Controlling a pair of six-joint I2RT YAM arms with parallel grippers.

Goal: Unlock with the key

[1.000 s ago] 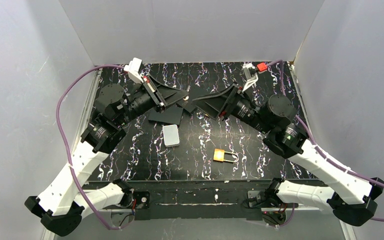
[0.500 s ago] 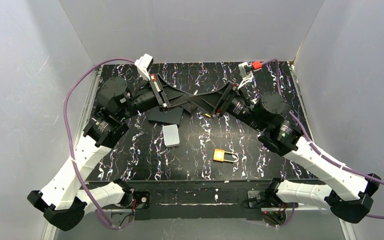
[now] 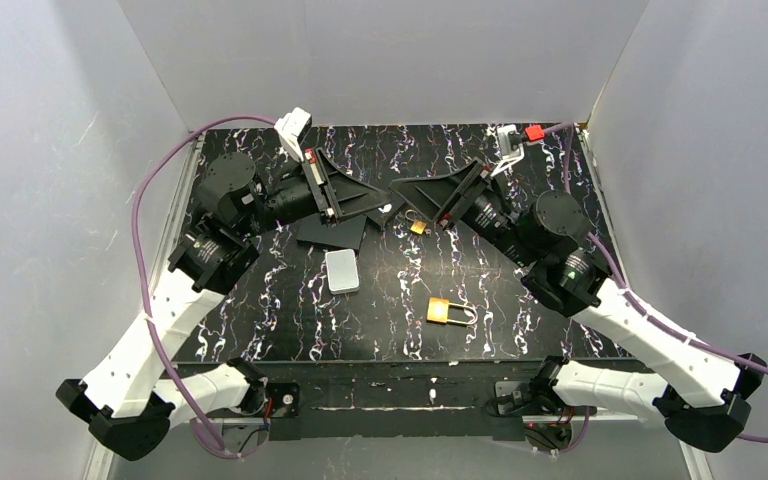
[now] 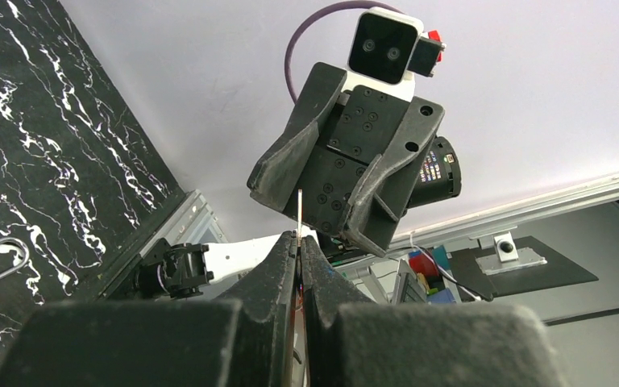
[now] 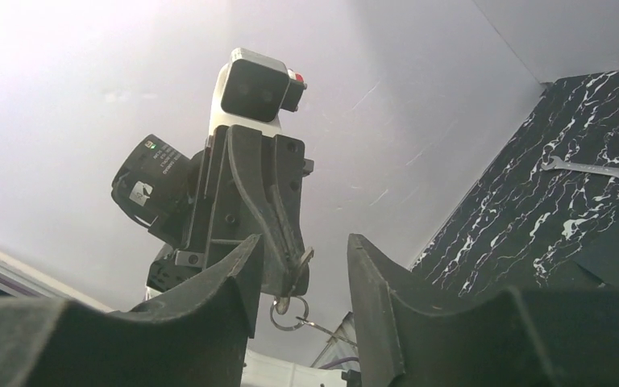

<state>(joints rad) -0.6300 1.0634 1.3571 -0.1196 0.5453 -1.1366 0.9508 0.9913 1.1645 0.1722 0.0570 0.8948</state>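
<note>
This is a robotics lab test cell. Plain white panel walls (image 3: 390, 60) box in a black marbled desk (image 3: 400, 300) on three sides. Two white-and-black arms, left (image 3: 155, 330) and right (image 3: 650, 330), are bolted at its near edge. Purple cables (image 3: 140, 210) loop from them, and a camera (image 4: 383, 46) rides on a wrist. Past the desk's edge, the left wrist view shows an aluminium rail (image 4: 548, 205) and cluttered gear.

On my black marbled bench (image 3: 290, 325) I see a small grey tin (image 3: 342, 270) near the middle, just before a flat black plate (image 3: 332, 236); a wrench (image 5: 592, 168) lies flat.
</note>
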